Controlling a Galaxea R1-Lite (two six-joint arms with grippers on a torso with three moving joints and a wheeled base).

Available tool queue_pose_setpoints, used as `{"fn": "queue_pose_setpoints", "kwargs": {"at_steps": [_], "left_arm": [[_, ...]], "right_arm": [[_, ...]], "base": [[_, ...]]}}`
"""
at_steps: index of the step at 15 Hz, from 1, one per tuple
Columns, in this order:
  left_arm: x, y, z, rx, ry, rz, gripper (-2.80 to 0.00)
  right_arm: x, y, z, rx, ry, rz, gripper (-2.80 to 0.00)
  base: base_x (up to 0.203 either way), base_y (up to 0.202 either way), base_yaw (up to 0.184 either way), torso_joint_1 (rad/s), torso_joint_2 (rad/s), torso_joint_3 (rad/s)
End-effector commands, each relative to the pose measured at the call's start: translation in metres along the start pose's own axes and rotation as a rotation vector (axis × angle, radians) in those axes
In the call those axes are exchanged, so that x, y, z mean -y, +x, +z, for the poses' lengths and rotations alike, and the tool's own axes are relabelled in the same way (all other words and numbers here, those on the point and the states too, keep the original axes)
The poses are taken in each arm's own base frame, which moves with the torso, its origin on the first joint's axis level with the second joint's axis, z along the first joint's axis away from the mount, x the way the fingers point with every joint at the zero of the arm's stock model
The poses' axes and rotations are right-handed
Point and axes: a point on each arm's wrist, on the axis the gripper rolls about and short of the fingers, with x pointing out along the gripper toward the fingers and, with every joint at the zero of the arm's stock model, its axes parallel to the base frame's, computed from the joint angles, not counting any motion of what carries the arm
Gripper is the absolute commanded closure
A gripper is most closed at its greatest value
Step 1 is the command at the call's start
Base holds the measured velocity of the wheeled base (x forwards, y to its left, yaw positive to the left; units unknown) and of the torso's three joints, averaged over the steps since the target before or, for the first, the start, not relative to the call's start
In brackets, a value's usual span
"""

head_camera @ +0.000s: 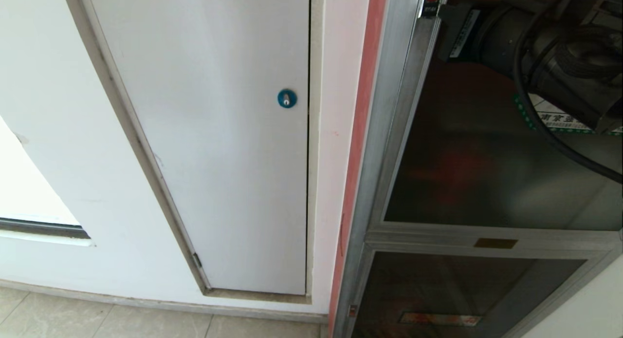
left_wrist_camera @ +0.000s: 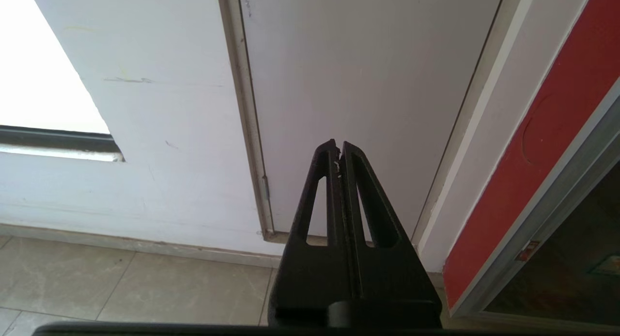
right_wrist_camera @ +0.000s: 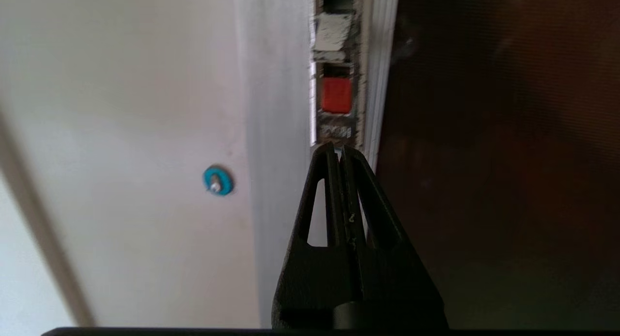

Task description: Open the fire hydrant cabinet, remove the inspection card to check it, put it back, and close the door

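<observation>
Right gripper (right_wrist_camera: 340,152), fingers pressed together and empty, points at the door's (head_camera: 486,172) silver latch edge on the cabinet (head_camera: 384,133); white wall beside. Left gripper (left_wrist_camera: 339,147) likewise closed, empty.

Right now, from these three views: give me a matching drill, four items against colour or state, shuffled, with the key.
Items
1. lock on the white panel door
2. edging beside the fire hydrant cabinet frame
3. the door glass
4. right end effector

Descriptions
A. dark tinted
B. shut, holding nothing
C. blue
D. red

Pairs: 1-C, 2-D, 3-A, 4-B
</observation>
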Motion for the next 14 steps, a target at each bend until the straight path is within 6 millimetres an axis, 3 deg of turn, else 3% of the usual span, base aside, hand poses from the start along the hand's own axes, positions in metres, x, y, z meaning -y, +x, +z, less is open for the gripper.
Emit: {"fn": "queue_pose_setpoints", "kwargs": {"at_steps": [1, 13, 14], "left_arm": [[0.000, 0.001, -0.006, -0.019, 0.000, 0.001, 0.00], [0.000, 0.001, -0.006, -0.019, -0.001, 0.001, 0.00], [0.000, 0.001, -0.006, -0.019, -0.001, 0.001, 0.00]], "right_arm": [[-0.006, 0.008, -0.015, 0.023, -0.013, -0.031, 0.00], [-0.017, 0.000, -0.012, 0.105, -0.017, -0.106, 0.00], [-0.019, -0.001, -0.013, 0.101, -0.017, -0.098, -2.16]], "base": [[0.000, 0.000, 0.000, 0.000, 0.00, 0.000], [0.000, 0.000, 0.000, 0.000, 0.00, 0.000], [0.000, 0.000, 0.000, 0.000, 0.00, 0.000]]}}
